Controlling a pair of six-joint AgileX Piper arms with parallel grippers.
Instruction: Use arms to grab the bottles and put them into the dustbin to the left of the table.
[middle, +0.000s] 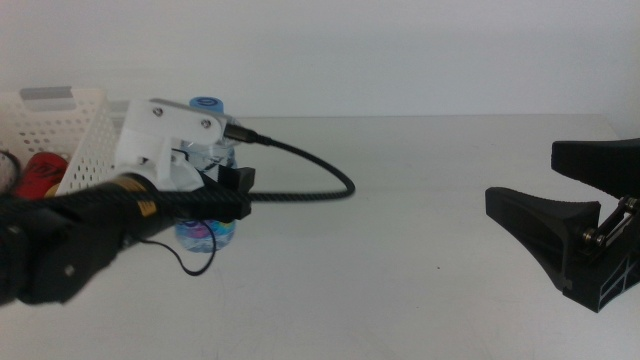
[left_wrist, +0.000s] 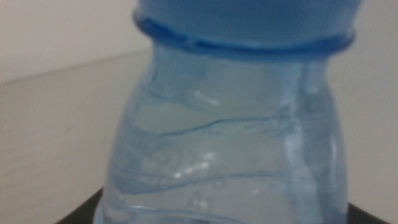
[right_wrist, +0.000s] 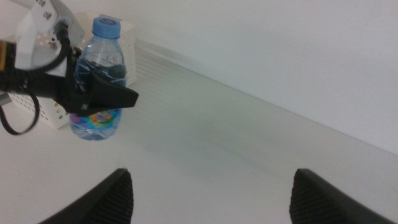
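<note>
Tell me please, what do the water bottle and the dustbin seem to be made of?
The water bottle looks like thin clear plastic with a glossy finish: the background shows through its ribbed wall, and its cap is opaque blue plastic. The left gripper is around it. The dustbin seems to be white moulded plastic, rather matte, with regular holes in its sides.

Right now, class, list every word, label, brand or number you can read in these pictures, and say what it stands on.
Nothing can be read.
Water bottle: colourful label, too blurred to read.
Red can in the dustbin: no readable print.
Left gripper is around the bottle; right gripper waits apart with open jaws; neither bears readable text.
</note>
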